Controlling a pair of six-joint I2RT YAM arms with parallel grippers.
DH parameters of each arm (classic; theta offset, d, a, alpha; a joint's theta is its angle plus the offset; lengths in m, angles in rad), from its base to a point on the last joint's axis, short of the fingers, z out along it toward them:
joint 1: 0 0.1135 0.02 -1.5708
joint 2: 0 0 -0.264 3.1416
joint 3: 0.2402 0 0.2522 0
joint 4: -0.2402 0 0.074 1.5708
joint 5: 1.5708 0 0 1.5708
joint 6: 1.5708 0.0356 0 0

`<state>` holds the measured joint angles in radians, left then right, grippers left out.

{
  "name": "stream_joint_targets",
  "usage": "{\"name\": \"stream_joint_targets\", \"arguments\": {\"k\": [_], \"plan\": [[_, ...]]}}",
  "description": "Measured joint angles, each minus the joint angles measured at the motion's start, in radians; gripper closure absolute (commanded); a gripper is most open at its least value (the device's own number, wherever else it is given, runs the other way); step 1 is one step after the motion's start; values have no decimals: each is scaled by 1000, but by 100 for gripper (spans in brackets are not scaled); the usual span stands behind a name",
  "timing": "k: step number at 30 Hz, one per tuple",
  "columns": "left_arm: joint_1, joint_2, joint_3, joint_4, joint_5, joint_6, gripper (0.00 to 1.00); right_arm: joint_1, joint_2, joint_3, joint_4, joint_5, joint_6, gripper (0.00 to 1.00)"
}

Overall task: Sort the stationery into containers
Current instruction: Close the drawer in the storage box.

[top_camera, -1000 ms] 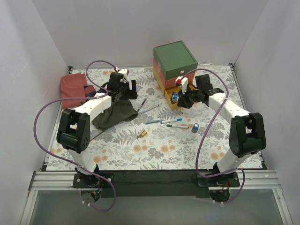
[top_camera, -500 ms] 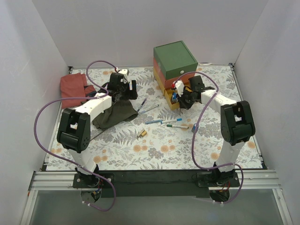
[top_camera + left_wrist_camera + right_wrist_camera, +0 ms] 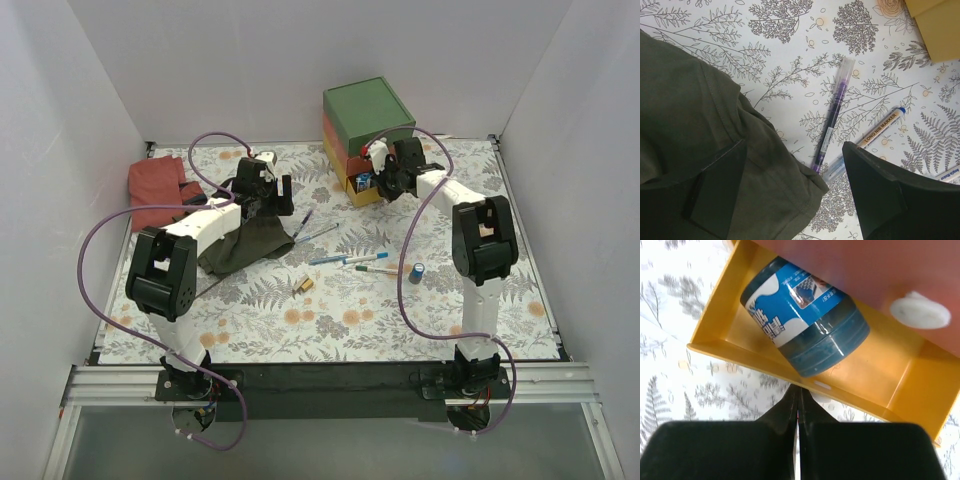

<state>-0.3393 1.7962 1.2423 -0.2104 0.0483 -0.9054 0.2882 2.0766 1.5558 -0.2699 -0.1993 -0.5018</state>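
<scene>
The chest [image 3: 366,112] stands at the back, its yellow bottom drawer [image 3: 353,187] partly open with the blue-white tin [image 3: 365,181] lying inside. My right gripper [image 3: 380,183] is shut, its tips [image 3: 798,392] against the yellow drawer's front wall [image 3: 740,352]; the tin [image 3: 805,325] lies just behind that wall. My left gripper [image 3: 268,196] is open and empty over the dark green cloth [image 3: 700,150], beside a purple pen [image 3: 832,117]. Markers [image 3: 345,258], a blue cylinder [image 3: 415,272] and a brass piece [image 3: 303,285] lie mid-table.
A red cloth [image 3: 158,190] lies at the back left. The red-orange drawer [image 3: 865,265] with its white knob [image 3: 920,312] is shut above the yellow one. A white marker [image 3: 882,125] and a clear pen [image 3: 832,170] lie by my left gripper's right finger. White walls enclose the table.
My right gripper moved back and left against the yellow drawer, which slid partly in; the chest shifted slightly back. The left arm barely moved.
</scene>
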Motion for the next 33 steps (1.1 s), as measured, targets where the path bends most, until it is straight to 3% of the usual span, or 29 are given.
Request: {"name": "stream_joint_targets", "arguments": {"k": [8, 17, 33], "plan": [[0, 0, 0, 0, 0, 0, 23, 2, 34, 34, 44, -6, 58, 99], [4, 24, 61, 1, -8, 20, 23, 9, 7, -120, 228, -2, 142, 99], [0, 26, 63, -12, -17, 43, 23, 88, 105, -11, 455, 40, 246, 99]]}}
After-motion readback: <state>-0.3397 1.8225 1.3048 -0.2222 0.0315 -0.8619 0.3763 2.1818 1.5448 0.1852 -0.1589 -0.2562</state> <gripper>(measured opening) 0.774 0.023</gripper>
